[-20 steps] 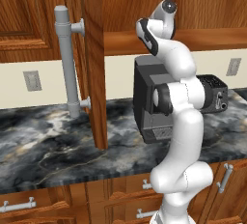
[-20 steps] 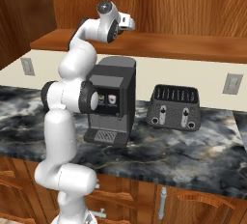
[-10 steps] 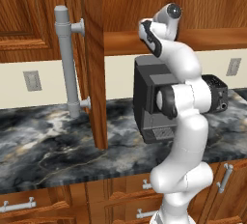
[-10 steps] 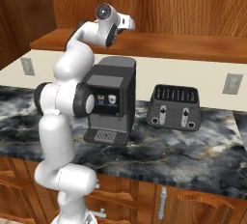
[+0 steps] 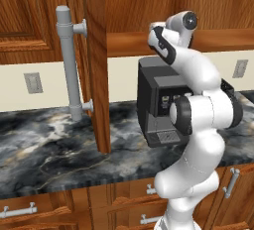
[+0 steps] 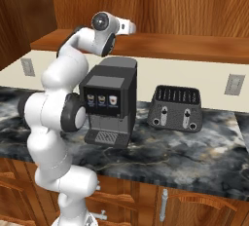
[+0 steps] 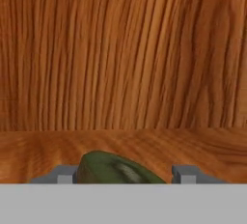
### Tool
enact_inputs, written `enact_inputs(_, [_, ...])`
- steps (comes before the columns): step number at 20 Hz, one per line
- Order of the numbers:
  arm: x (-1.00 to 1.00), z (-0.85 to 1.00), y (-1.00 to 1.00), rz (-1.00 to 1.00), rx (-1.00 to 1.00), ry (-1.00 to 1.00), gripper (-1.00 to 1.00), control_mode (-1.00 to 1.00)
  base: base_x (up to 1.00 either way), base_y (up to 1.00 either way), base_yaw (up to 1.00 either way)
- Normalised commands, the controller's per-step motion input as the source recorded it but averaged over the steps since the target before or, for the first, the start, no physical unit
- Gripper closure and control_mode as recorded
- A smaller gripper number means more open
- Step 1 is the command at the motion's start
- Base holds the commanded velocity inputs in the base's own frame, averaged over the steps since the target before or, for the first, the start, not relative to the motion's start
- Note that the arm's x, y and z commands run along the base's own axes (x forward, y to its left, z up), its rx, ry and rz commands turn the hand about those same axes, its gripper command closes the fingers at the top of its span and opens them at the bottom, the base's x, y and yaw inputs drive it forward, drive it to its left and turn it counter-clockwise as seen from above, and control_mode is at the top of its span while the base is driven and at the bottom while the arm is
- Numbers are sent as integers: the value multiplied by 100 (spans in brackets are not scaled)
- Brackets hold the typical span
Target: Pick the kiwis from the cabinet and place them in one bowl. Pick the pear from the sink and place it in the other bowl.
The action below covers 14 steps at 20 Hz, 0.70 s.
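Jaws spread wide, kiwi btwn them at cabinet — can't tell if pads touch it

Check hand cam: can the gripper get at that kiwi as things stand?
Probably yes. The kiwi is between the two fingertips, with nothing visible in the way. Whether the pads touch it can't be told.

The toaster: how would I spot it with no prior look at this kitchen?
Start at the dark marble counter. The black coffee machine stands on it beside the arm; the toaster sits apart to its right. It is the lower, dark grey box with slots on top and two front knobs.
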Motion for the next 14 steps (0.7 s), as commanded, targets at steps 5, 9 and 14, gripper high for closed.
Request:
enact_inputs(5, [-77, 56, -11, -3, 0, -3, 100, -100, 0, 0, 0])
enact_inputs(9, [-94, 43, -10, -4, 0, -3, 100, -100, 0, 0, 0])
enact_inputs(14, [-100, 30, -16, -4, 0, -1, 100, -100, 0, 0, 0])
